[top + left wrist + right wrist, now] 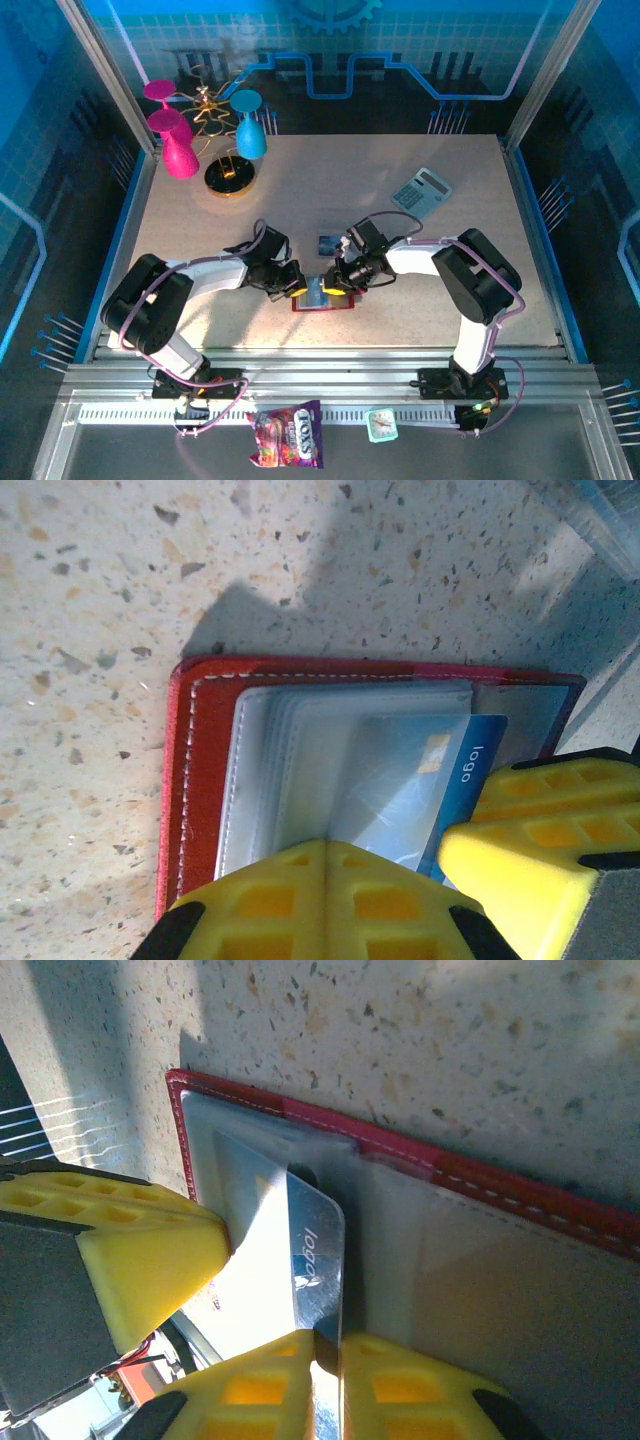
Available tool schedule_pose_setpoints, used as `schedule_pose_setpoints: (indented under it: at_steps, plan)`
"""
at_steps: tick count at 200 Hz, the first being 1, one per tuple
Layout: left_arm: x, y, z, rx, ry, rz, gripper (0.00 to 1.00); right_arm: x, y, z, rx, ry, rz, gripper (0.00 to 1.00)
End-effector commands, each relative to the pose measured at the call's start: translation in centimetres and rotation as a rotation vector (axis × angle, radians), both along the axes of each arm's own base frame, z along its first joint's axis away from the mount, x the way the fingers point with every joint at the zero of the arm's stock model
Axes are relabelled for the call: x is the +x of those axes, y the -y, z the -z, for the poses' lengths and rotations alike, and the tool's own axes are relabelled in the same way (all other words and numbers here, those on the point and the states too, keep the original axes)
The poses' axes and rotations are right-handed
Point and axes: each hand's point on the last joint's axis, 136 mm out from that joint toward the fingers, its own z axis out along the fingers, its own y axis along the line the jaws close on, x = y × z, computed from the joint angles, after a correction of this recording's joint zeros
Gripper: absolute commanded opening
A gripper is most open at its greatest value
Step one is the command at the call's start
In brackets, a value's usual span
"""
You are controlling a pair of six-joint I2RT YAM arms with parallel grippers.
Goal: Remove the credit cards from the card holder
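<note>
Card holder on table, card in its pocket, calculator behind

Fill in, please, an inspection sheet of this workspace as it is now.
Surface: speckled table.
Job's things: red card holder open flat; blue card half out; another card lying beyond it.
Clutter: calculator, three goblets, wire stand.
Grippers: left gripper jaws shut, on the holder; right gripper jaws closing on the blue card.
Cables: cables loop along both arms.
Surroundings: blue walls; candy bag, small clock on front ledge.

Arms blk/white, lilac cables; fingers yellow w/ grid pockets.
</note>
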Motion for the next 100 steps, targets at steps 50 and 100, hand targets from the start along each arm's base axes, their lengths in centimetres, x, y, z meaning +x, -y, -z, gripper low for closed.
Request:
schedule_pose_setpoints:
  at_steps: [50, 100]
  plan:
    - [-1.0, -0.6, 1.3, 0.069, -0.042, 0.024, 0.03, 0.5, 1.3, -1.6, 0.005, 0.042, 0.026, 0.11]
    - [-0.6, -0.6, 1.1, 0.076, -0.036, 0.026, 0.03, 0.9, 2.6, -1.9, -0.002, 0.046, 0.036, 0.11]
